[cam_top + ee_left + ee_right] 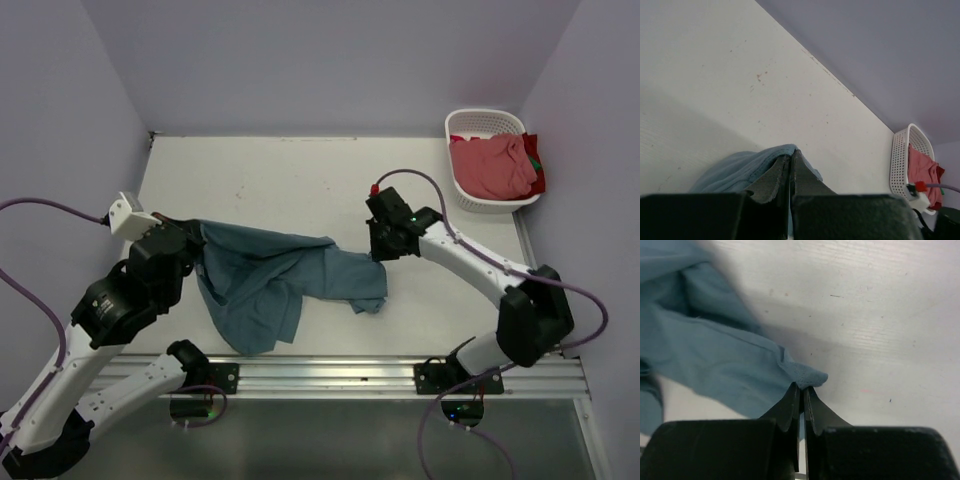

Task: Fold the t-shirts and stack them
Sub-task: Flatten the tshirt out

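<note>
The left claw (791,156) pinches one end of the blue shirt (265,285), and the right claw (801,389) pinches the other. A pink shirt (490,168) lies in the basket (487,116).

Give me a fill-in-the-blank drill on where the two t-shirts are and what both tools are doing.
The teal-blue t-shirt lies crumpled on the ____. The salmon t-shirt sits inside the white ____. The left tool and the right tool are both ____ on teal-blue cloth.
Missing words: table; basket; shut.
</note>
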Robot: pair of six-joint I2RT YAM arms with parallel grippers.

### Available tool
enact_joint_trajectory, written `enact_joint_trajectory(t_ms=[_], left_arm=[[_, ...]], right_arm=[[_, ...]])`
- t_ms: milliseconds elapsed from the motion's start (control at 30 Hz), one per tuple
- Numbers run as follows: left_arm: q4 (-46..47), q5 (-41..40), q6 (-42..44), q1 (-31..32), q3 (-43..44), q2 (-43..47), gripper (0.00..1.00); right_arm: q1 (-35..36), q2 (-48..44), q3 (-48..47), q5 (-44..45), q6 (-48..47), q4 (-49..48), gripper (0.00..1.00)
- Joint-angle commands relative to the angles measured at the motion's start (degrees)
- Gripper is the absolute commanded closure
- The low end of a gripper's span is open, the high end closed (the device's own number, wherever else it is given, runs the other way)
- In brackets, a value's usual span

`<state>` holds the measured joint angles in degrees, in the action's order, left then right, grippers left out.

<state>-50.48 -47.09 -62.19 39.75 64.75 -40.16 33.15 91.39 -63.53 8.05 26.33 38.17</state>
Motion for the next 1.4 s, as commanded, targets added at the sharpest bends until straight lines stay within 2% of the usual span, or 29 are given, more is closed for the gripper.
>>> enact_joint_trajectory(t_ms=[0,67,167,233,333,433,600,700,733,800,833,933,1000,1100,1133,1233,1267,1367], left_arm=[[2.7,-3.4,-0.6,-0.5,-0.4,-0.4,1.00],[3.1,-3.3,-0.6,-0.4,-0.8,-0.8,1.00],[3.8,-2.8,-0.6,-0.5,-1.0,-1.3,1.00],[4.2,-2.7,-0.5,-0.5,-1.1,-1.8,1.00],[4.6,-2.5,-0.3,-0.5,-1.0,-1.9,1.00],[4.7,-2.6,-0.2,-0.4,-0.9,-1.9,1.00],[4.7,-2.8,-0.3,-0.5,-0.7,-1.9,1.00],[4.6,-3.0,-0.2,-0.5,-0.2,-2.0,1.00],[4.5,-3.1,-0.2,-0.5,0.1,-2.0,1.00],[4.2,-3.4,-0.1,-0.5,0.7,-1.9,1.00],[4.1,-3.5,-0.1,-0.5,0.9,-1.9,1.00],[3.6,-3.6,-0.1,-0.4,1.2,-1.6,1.00],[3.5,-3.6,-0.1,-0.5,1.4,-1.5,1.00],[3.1,-3.6,-0.2,-0.5,1.7,-1.1,1.00],[3.0,-3.5,-0.2,-0.5,1.7,-1.1,1.00],[2.9,-3.3,-0.3,-0.5,1.7,-1.0,1.00],[2.8,-3.1,-0.4,-0.4,1.7,-1.1,1.00],[2.2,-3.0,-0.6,-0.5,1.7,-0.8,1.00]], right_arm=[[1.2,-12.1,0.2,1.0,0.1,5.0,1.00],[1.7,-17.6,0.3,-0.6,-0.8,7.3,1.00],[2.4,-22.0,0.5,-7.8,-3.2,9.4,1.00],[3.4,-23.4,0.8,-16.1,-4.7,10.9,1.00],[7.3,-25.8,2.7,-26.6,-6.3,12.0,1.00],[12.5,-28.6,5.2,-32.3,-6.4,13.7,1.00],[21.1,-33.5,8.7,-39.0,-4.6,14.7,1.00],[24.7,-34.6,9.6,-38.9,-3.7,16.0,1.00],[24.9,-34.6,9.7,-39.0,-3.6,17.6,0.89],[25.0,-34.8,9.4,-35.8,-3.2,19.1,0.47],[25.0,-34.9,8.3,-33.5,-3.0,20.6,0.32],[25.0,-34.8,4.9,-26.0,-2.2,22.6,0.07],[25.0,-34.8,3.2,-19.3,1.2,22.7,0.05],[25.0,-31.2,-2.3,-2.3,6.3,28.0,0.08],[25.0,-28.2,-3.0,6.1,7.3,31.3,0.10],[24.8,-24.6,-3.4,15.6,12.0,33.4,0.19],[24.5,-22.5,-3.2,16.5,13.2,33.5,0.21],[23.5,-20.3,-0.1,18.9,17.7,30.7,0.37]])
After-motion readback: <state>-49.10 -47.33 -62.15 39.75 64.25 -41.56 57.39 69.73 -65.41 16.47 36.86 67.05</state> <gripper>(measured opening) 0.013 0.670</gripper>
